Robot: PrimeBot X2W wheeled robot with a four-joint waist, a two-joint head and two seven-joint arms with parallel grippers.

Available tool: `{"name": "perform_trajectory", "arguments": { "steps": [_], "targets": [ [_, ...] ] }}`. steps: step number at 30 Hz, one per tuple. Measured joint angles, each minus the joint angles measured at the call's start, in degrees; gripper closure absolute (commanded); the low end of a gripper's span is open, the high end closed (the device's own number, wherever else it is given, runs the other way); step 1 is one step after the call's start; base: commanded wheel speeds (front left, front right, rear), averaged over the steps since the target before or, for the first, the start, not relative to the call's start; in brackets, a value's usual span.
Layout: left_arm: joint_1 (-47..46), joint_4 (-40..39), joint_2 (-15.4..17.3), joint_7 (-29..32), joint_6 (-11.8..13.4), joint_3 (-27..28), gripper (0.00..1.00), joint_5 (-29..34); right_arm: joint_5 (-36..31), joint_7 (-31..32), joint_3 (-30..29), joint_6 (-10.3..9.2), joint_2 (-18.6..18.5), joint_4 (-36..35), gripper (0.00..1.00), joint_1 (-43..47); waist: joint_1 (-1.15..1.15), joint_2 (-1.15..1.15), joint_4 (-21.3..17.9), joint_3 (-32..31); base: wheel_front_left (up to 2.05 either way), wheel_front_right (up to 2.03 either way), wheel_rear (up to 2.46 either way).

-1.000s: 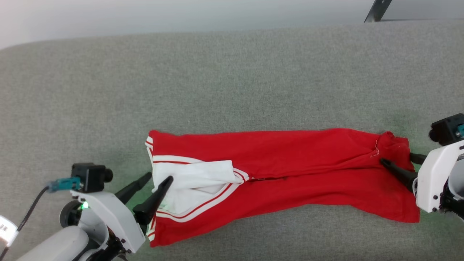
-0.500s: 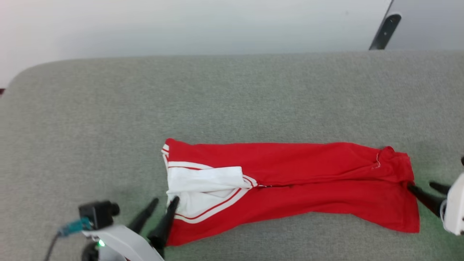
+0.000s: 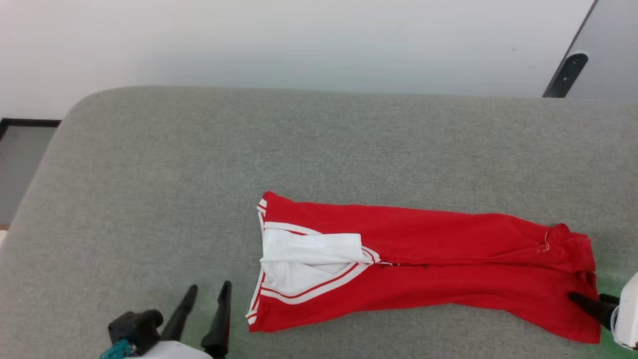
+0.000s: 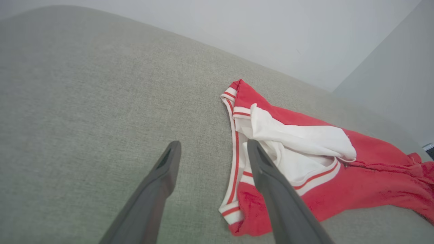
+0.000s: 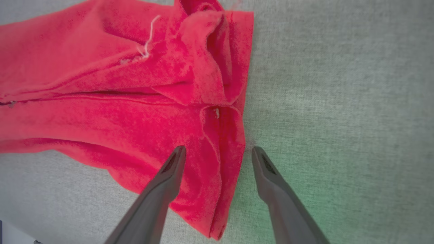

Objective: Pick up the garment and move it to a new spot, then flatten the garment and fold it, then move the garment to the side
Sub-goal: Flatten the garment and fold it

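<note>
A grey fabric-covered counter (image 3: 149, 174) with a rounded far-left corner stands against a pale wall (image 3: 299, 40). At its near edge, left of centre, the left end effector (image 3: 210, 286) points away from the robot, its two long dark fingers spread apart with nothing between them and bare counter beneath; its inner finger (image 3: 223, 309) sits just beside the cloth without holding it. To its right the small red T-shirt with white sleeves and red-striped white trim (image 3: 428, 264) lies flat as a long narrow band running left to right over the near right part of the counter, its two long sides folded in to meet along a middle line. The neck end faces left, a white sleeve (image 3: 314, 247) folded across it; the hem end at the right is bunched. There the right end effector (image 3: 588, 297) is spread wide and gripping nothing, one finger (image 5: 162, 189) over the red hem, the other over bare counter.
</note>
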Motion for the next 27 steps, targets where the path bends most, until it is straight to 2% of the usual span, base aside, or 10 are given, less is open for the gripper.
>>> {"name": "perform_trajectory", "arguments": {
  "steps": [7,12,19,27],
  "targets": [
    [1.92,-1.0,-4.12,0.0,0.47,7.44,0.0,16.27,-2.19,5.23,-1.58,0.0,2.81,2.94,0.0,-2.32,0.0,0.0,0.75,-0.21,0.0,0.0,0.0],
    [2.87,-2.46,-6.88,0.0,-0.63,11.1,0.0,26.39,-4.31,8.66,-2.86,0.0,4.67,5.19,0.0,-5.2,0.0,0.0,1.09,-0.18,0.0,0.0,0.0],
    [3.48,-2.99,-10.11,0.0,-3.13,14.12,0.0,34.01,-10.58,13.3,-4.66,0.0,6.3,8.67,0.0,-9.21,0.0,0.0,1.89,-0.08,0.0,0.0,0.0],
    [2.5,-2.1,-13.73,0.0,-6.26,16.22,0.0,37.74,-18.24,16.28,-8.38,0.0,7.72,11.03,0.0,-12.52,0.0,0.0,2.92,1.59,0.0,0.0,0.0]
  ]
}}
